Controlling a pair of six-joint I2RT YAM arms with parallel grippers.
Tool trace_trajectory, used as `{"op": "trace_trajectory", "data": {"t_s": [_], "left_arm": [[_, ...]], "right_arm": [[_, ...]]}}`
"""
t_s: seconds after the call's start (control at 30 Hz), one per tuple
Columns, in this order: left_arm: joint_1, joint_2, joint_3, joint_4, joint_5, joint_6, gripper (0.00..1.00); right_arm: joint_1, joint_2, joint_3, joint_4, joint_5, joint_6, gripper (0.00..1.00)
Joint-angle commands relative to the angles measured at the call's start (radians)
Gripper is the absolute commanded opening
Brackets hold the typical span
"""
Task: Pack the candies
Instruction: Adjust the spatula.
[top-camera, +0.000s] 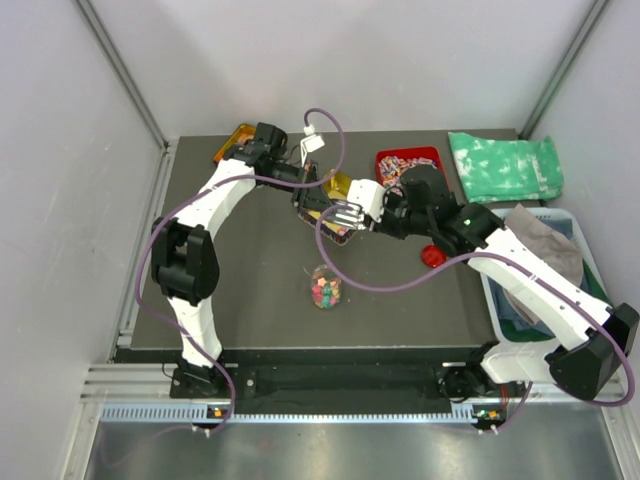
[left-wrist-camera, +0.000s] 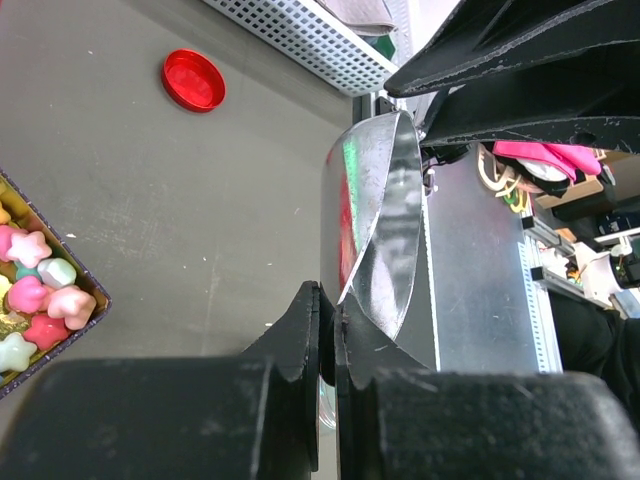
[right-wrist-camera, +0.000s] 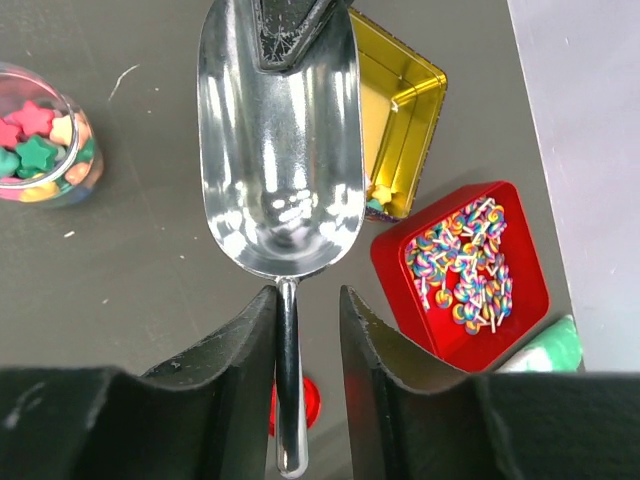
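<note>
Right gripper (right-wrist-camera: 305, 305): jaws parted. The thin handle (right-wrist-camera: 288, 400) of the steel scoop (right-wrist-camera: 280, 150) stands between the fingers, against one of them and with a gap to the other.

Left gripper (left-wrist-camera: 328, 308): clenched on the scoop's front rim. The scoop bowl holds nothing.

Candies (right-wrist-camera: 35, 150): star-shaped, in pink, green, yellow and red. One lot sits in a clear jar (right-wrist-camera: 75, 185), upright on the table, to the side of the scoop and apart from both grippers. A second lot lies in a dark tray (left-wrist-camera: 95, 300) just beside the left gripper.

Surface: dark grey table (top-camera: 250, 290), enclosed by white walls (top-camera: 350, 60).

- Gold tray (right-wrist-camera: 410, 110): beside the scoop bowl.
- Red tray (right-wrist-camera: 520, 290) of striped lollipops (right-wrist-camera: 460, 265): touching the gold tray's corner.
- Red lid (left-wrist-camera: 193, 79): flat on the table, under the right wrist.
- White perforated basket (left-wrist-camera: 300, 40): at the right edge.
- Green cloth (top-camera: 505, 165): at the far right corner.

Open table lies toward the near edge, around the jar.
</note>
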Motion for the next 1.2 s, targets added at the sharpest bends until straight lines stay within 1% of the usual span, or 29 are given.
{"op": "trace_trajectory", "data": {"t_s": [0.0, 0.17, 0.23, 0.27, 0.73, 0.9, 1.17], "left_arm": [[-0.001, -0.053, 0.011, -0.032, 0.025, 0.038, 0.0], [-0.001, -0.044, 0.017, -0.032, 0.026, 0.038, 0.0], [-0.001, -0.044, 0.02, -0.031, 0.025, 0.036, 0.0], [0.0, -0.045, 0.019, -0.032, 0.025, 0.038, 0.0], [-0.001, -0.045, 0.022, -0.026, 0.022, 0.026, 0.0], [-0.001, -0.045, 0.009, 0.0, 0.023, 0.007, 0.0], [0.0, -0.05, 0.005, 0.027, 0.016, -0.02, 0.0]], "right_arm": [[-0.018, -0.035, 0.023, 0.018, 0.056, -0.077, 0.31], [-0.018, -0.022, 0.035, -0.018, 0.016, -0.084, 0.31], [-0.018, -0.022, 0.033, -0.031, 0.007, -0.086, 0.38], [-0.018, -0.022, 0.029, -0.028, 0.01, -0.092, 0.39], [-0.018, -0.007, 0.001, 0.015, -0.038, -0.032, 0.38], [-0.011, -0.001, -0.017, 0.044, -0.047, -0.005, 0.38], [0.016, -0.001, -0.055, 0.067, -0.023, 0.0, 0.38]]}}
